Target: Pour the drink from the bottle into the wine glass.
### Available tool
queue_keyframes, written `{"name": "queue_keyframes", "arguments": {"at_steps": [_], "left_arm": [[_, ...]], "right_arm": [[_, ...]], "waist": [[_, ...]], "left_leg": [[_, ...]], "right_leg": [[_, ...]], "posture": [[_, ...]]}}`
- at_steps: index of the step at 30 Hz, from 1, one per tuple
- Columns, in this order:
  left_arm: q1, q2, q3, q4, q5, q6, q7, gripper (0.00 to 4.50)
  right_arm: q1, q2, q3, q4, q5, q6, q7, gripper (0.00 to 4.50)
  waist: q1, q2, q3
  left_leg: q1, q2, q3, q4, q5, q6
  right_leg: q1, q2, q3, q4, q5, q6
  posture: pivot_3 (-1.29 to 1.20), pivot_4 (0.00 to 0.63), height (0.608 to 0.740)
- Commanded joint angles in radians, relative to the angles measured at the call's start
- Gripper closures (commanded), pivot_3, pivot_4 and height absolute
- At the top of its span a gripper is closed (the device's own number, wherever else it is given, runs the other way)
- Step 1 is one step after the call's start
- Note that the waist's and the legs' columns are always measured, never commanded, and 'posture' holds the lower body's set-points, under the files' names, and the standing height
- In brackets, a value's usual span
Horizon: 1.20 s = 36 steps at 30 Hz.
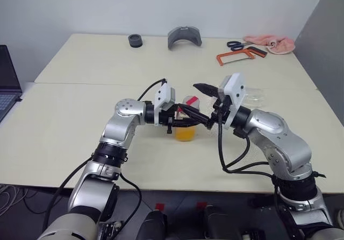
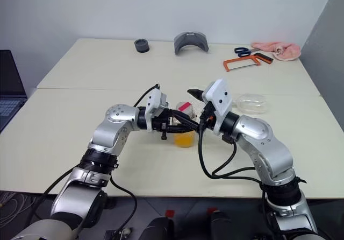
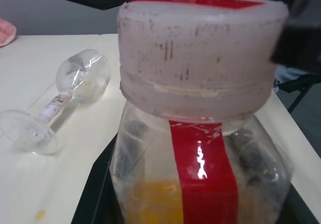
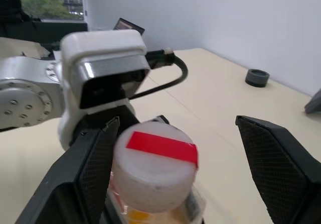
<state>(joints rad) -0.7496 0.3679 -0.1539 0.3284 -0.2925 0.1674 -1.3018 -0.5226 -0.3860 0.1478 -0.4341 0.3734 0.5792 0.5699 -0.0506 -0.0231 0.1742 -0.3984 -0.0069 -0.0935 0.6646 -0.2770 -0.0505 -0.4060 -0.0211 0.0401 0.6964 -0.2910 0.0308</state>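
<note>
The bottle [image 1: 186,122] is held upright above the middle of the pale surface [image 1: 70,121], its lower part filled with the orange drink [image 1: 184,134]. The left gripper [image 1: 185,116] reaches in from the left with its jaws pinching the bottle's body, the black fingers [image 3: 133,138] showing through the clear plastic on either side of the red stripe in the left wrist view. The white-and-red cap [image 4: 154,163] is on the bottle's neck. The right gripper [image 4: 188,169] comes in from the right at cap height with its jaws spread wide; in its wrist view one finger [image 4: 93,166] stands just beside the cap and the other finger [image 4: 278,158] stands well apart from it, so the cap sits between them, nearer the first. The wine glass [image 2: 251,103] lies on its side on the surface behind the right arm, its bowl and foot visible in the left wrist view.
</note>
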Motion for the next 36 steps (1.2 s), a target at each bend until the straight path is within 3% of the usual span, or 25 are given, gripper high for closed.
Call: {"name": "queue_keyframes", "arguments": {"at_steps": [1, 14, 25, 31, 36], "left_arm": [[-0.016, 0.005, 0.021, -0.032, -0.026, -0.010, -0.006, 2.82], [-0.007, 0.003, 0.035, -0.027, -0.032, -0.020, 0.018, 2.83], [-0.032, -0.013, 0.064, 0.022, -0.047, -0.013, 0.032, 2.84], [-0.049, -0.021, 0.080, 0.040, -0.072, 0.031, 0.025, 2.84], [-0.060, -0.007, 0.069, 0.051, -0.083, 0.071, -0.014, 2.84]], "right_arm": [[0.003, -0.010, -0.024, -0.008, -0.025, -0.031, -0.014, 0.54], [0.058, -0.054, -0.096, -0.037, 0.000, 0.005, -0.032, 0.54], [0.099, -0.080, -0.121, -0.134, 0.145, 0.101, 0.018, 0.54], [0.080, -0.064, -0.126, -0.150, 0.209, 0.135, 0.004, 0.54], [0.037, -0.036, -0.088, -0.134, 0.169, 0.112, -0.033, 0.54]], "waist": [[0.000, 0.000, 0.000], [0.000, 0.000, 0.000], [0.001, 0.000, 0.000], [0.001, 0.000, 0.000], [-0.001, 0.000, 0.000]], "left_leg": [[0.000, 0.000, 0.000, 0.000, 0.000, 0.000], [0.000, 0.000, 0.000, 0.000, 0.000, 0.000], [0.000, 0.000, 0.000, 0.000, 0.000, 0.000], [0.000, 0.000, 0.000, 0.000, 0.000, 0.000], [0.000, 0.000, 0.000, 0.000, 0.000, 0.000]], "right_leg": [[0.000, 0.000, 0.000, 0.000, 0.000, 0.000], [0.000, 0.000, 0.000, 0.000, 0.000, 0.000], [0.000, 0.000, 0.000, 0.000, 0.000, 0.000], [0.000, 0.000, 0.000, 0.000, 0.000, 0.000], [0.000, 0.001, 0.000, 0.000, 0.000, 0.000]], "posture": [[0.00, 0.150, 0.740], [0.00, 0.150, 0.740], [0.00, 0.150, 0.740], [0.00, 0.150, 0.740], [0.00, 0.150, 0.740]]}}
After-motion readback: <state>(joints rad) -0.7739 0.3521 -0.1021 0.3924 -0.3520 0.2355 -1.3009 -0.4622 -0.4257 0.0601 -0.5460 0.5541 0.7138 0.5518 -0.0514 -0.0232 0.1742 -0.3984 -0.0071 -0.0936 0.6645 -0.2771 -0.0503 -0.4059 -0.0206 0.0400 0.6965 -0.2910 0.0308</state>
